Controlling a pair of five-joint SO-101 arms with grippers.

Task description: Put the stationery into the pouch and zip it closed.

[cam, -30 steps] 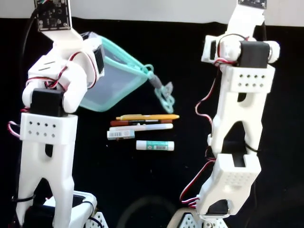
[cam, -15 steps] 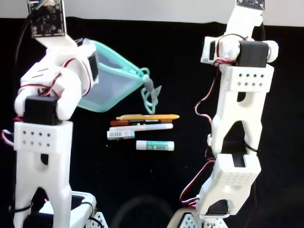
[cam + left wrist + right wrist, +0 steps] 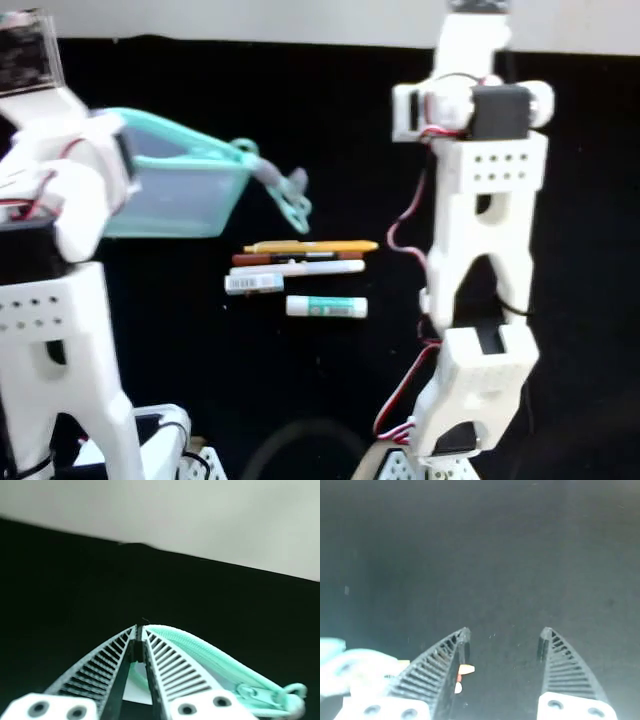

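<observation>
A translucent teal pouch (image 3: 185,185) hangs above the black table, tilted, its zipper edge (image 3: 210,661) uppermost. My left gripper (image 3: 139,630) is shut on the pouch's rim near that edge. The grey zipper pull with its teal loop (image 3: 290,197) dangles off the pouch's right end. Below it the stationery lies in a row: a yellow pen (image 3: 311,246), a brown pen (image 3: 297,257), a white pen (image 3: 300,268), a short labelled stick (image 3: 254,283) and a white tube (image 3: 326,306). My right gripper (image 3: 505,635) is open over bare table, with pen tips (image 3: 465,670) beside one finger.
The right arm (image 3: 485,230) stands upright to the right of the stationery. The left arm (image 3: 55,290) fills the left foreground and covers part of the pouch. A pale wall strip (image 3: 300,18) runs behind the black table.
The left arm has swung left, carrying the pouch that way and levelling it more. The right arm has shifted a little to the left. The stationery has not moved.
</observation>
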